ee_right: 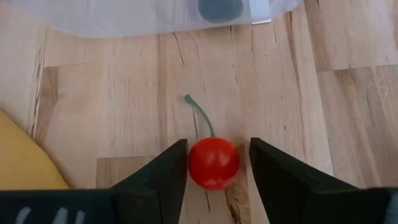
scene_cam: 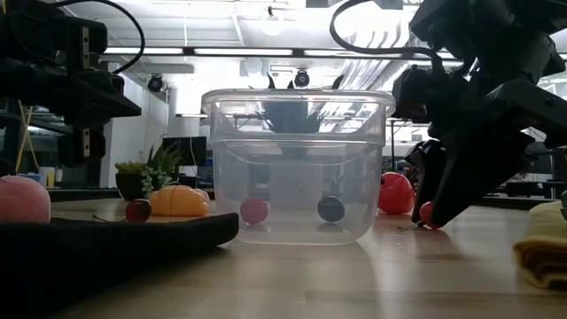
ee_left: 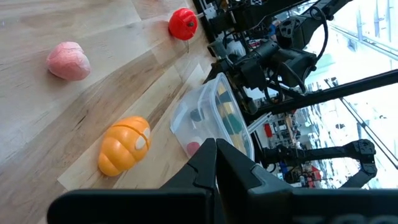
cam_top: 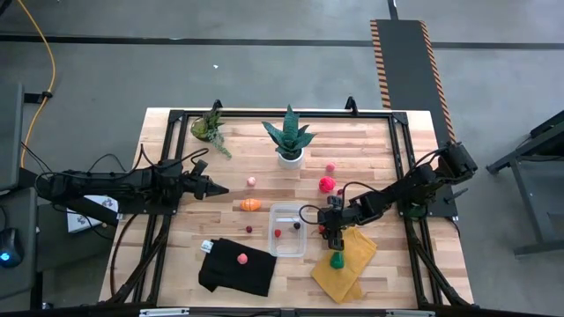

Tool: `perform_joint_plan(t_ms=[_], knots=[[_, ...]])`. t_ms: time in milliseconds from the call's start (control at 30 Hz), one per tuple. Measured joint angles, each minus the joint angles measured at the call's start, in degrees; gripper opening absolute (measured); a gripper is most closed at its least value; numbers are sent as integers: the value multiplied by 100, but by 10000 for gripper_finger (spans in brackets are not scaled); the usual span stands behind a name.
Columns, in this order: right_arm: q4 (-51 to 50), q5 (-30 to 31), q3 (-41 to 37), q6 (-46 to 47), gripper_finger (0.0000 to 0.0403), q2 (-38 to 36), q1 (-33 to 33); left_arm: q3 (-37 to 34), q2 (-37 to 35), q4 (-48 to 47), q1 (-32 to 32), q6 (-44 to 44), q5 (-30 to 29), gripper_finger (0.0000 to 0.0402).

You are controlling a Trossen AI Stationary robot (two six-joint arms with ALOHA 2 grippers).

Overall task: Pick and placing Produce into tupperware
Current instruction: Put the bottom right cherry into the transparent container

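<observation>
— Two dark fingers of the right gripper point(ee_right: 213, 165) straddling a small red toy cherry with a thin green stem point(ee_right: 213, 162), pressing in but not clearly clamped yet; lying on bare wood just beside the clear rectangular plastic tupperware point(cam_top: 287, 229).
— Handling how?
— Probably light, hard, smooth and round, so likely rolling; pinching across the ball's middle, not the flimsy stem.
— Farther off?
— Left gripper point(cam_top: 215, 188) clenched on nothing, waiting well apart near the orange toy fruit point(cam_top: 250, 205).

The tupperware point(cam_top: 288, 229) stands open-topped, reachable from above. The right claw point(cam_top: 328, 231) crowds its right wall, with the yellow cloth point(cam_top: 345, 260) just beyond. Bare surface point(cam_top: 370, 150) lies open further back.
</observation>
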Motion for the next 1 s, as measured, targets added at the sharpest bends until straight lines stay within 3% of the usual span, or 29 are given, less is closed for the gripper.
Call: perform_joint_plan(t_ms=[433, 700, 1000], knots=[[-75, -44, 2, 81, 99, -9, -2, 0, 0, 2, -1, 0, 1, 1], [-99, -146, 0, 386, 96, -91, -2, -1, 0, 0, 1, 3, 1, 1], [-508, -158, -10, 735, 96, -971, 0, 0, 0, 6, 1, 3, 22, 1]])
